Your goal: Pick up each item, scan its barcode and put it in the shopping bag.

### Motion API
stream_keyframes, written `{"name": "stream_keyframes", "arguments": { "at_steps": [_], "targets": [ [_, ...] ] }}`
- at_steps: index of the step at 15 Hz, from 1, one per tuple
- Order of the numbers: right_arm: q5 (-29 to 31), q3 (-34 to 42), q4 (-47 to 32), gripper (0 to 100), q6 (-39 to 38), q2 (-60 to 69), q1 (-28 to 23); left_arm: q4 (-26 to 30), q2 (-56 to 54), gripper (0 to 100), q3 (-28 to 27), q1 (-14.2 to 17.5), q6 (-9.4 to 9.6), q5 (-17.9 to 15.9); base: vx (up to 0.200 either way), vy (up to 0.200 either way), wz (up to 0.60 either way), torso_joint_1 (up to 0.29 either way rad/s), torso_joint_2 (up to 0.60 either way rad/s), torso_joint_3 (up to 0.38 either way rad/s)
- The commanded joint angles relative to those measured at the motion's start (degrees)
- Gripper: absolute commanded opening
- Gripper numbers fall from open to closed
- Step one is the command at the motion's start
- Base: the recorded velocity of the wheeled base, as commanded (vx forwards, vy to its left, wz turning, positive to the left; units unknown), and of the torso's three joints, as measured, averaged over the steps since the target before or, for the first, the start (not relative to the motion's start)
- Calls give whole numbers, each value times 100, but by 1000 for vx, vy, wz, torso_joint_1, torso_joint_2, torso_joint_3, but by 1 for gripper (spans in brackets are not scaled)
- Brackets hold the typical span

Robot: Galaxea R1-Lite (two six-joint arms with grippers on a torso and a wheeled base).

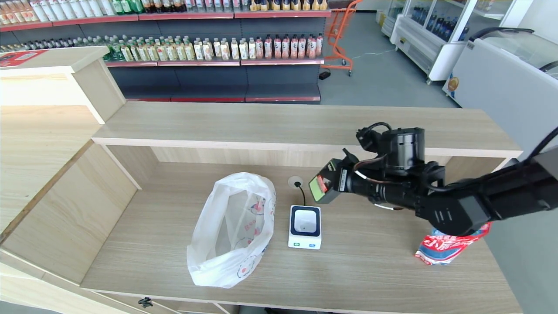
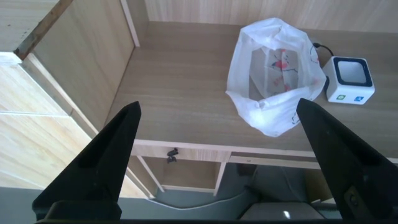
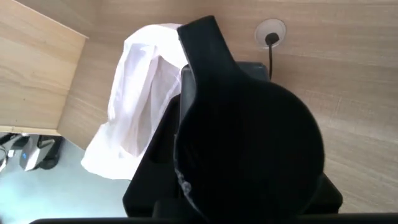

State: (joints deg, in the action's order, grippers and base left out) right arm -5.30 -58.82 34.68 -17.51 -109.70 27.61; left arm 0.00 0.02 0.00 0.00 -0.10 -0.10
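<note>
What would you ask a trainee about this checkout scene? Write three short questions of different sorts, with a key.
1. True or false: the left gripper holds the small box.
2. What stands beside the scanner, on the robot's left of it? A) shopping bag B) a red basket C) a bottle
3. Name the item lying on the counter below the right arm.

Key
1. False: the right gripper holds it; the left one is open and empty.
2. A.
3. The red and blue packet.
</note>
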Motion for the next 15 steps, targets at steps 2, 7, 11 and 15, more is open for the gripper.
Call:
{"name": "stream_keyframes", "arguments": {
  "at_steps": [2, 7, 11, 15],
  "targets": [
    [-173, 1118, -647, 0, 898, 2137, -520, 0, -2, 100, 0, 0, 1, 1, 0, 0, 0, 0, 0, 0],
    [-94, 1707, -1209, 0, 520, 3051, -854, 0, -2, 100, 0, 0, 10, 1, 0, 0, 0, 0, 0, 0],
    [-103, 1760, -1499, 0, 230, 3289, -819, 0, -2, 100, 0, 0, 1, 1, 0, 0, 0, 0, 0, 0],
    [-111, 1760, -1508, 0, 72, 3245, -854, 0, -2, 100, 0, 0, 10, 1, 0, 200, 0, 0, -2, 8]
  ]
}}
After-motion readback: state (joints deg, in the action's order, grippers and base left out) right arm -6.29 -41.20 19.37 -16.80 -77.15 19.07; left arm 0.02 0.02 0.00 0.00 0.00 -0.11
